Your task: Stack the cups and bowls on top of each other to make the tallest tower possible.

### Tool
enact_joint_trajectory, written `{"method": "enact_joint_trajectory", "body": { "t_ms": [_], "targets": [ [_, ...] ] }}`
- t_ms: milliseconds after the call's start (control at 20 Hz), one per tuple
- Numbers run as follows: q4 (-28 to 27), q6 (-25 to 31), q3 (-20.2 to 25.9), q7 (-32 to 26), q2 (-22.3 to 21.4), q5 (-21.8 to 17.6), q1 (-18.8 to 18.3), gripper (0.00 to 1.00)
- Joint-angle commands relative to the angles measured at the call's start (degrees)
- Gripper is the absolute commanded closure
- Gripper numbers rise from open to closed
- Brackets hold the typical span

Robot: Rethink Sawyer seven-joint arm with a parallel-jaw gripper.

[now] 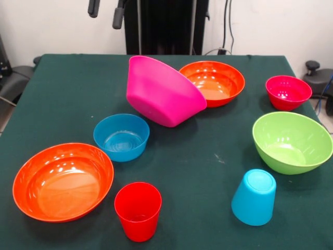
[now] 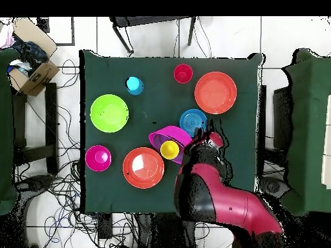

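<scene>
Front view: the magenta bowl (image 1: 164, 91) is tipped up on its edge, leaning against the far orange bowl (image 1: 214, 82), but it rests on the table, not mid-handling; nothing is stacked yet, and beside it sit the small blue bowl (image 1: 121, 136), near orange bowl (image 1: 63, 180), red cup (image 1: 138, 210), upturned light blue cup (image 1: 254, 197), lime bowl (image 1: 292, 141) and crimson bowl (image 1: 288, 91), all loose on the desk (image 1: 208, 172). Overhead view: the arm (image 2: 213, 194) reaches in right beside the magenta bowl, which hides the yellow cup (image 2: 169, 150) from the front; can't tell whether the end effector is open or gripping.
</scene>
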Motion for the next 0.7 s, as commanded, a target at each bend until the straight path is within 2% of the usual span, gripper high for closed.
{"method": "enact_joint_trajectory", "body": {
  "t_ms": [50, 350, 700],
  "targets": [
    [6.12, -5.29, -4.75, 14.87, 6.71, -3.63, 3.20, 0.00],
    [6.41, -6.52, -5.07, 15.45, 8.26, -2.76, 4.81, 0.00],
    [6.10, -10.53, -10.51, 14.98, 12.18, 0.56, 10.08, 0.00]
  ]
}}
